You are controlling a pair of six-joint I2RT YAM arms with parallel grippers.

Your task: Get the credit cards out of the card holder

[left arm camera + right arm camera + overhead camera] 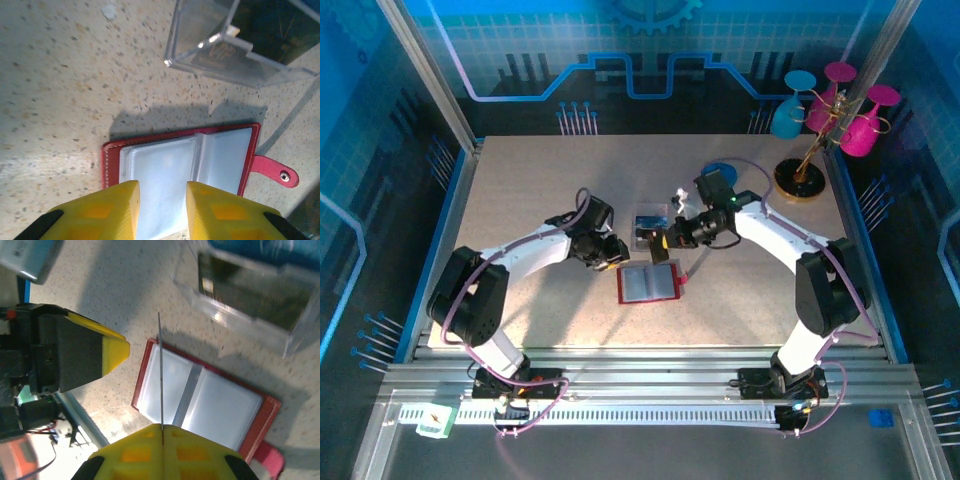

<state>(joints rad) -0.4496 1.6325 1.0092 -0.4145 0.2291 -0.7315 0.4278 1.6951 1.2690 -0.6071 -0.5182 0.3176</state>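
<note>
The red card holder lies open and flat on the table, its grey see-through pockets facing up. My right gripper is shut on one thin credit card, seen edge-on, held upright near the back edge of the holder's right half. My left gripper hovers open just off the holder's back left corner with nothing between its fingers. In the top view the left gripper and the right gripper sit close together just behind the holder.
A clear plastic tray with dark and blue cards inside stands right behind the holder. The holder's red snap strap sticks out to the right. A stand of pink and teal glasses and a blue disc are at the back right.
</note>
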